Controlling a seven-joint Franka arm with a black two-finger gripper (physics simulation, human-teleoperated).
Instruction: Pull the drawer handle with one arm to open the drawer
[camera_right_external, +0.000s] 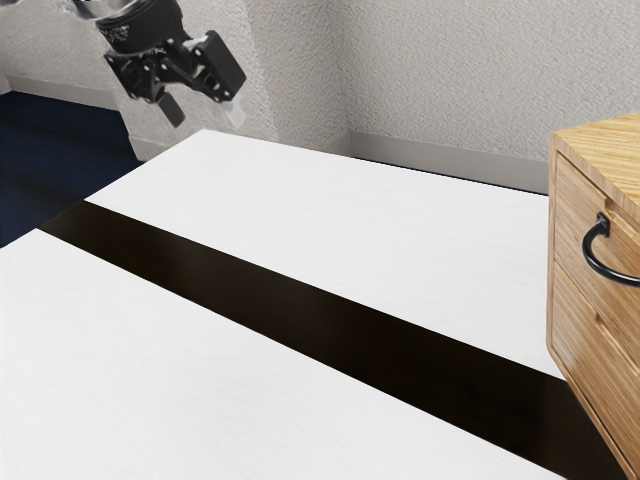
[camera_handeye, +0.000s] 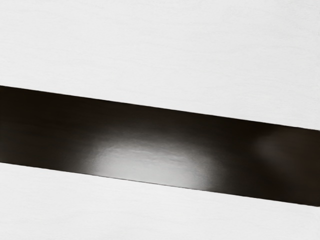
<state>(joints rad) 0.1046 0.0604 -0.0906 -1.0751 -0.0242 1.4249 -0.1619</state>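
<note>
A wooden drawer cabinet (camera_right_external: 600, 330) stands on the table at the exterior view's right edge. Its upper drawer front (camera_right_external: 575, 215) carries a curved black handle (camera_right_external: 603, 252) and sits flush with the cabinet. My black gripper (camera_right_external: 205, 95) hangs high over the table's far left corner, far from the cabinet. Its fingers are spread apart and hold nothing. The wrist view looks down on the white tabletop (camera_handeye: 160, 45) and the black stripe (camera_handeye: 160, 145).
A wide glossy black stripe (camera_right_external: 300, 310) runs diagonally across the white table (camera_right_external: 330, 210). A grey wall with a baseboard (camera_right_external: 450, 155) lies behind the table. Dark blue floor (camera_right_external: 50, 150) shows at the exterior view's left.
</note>
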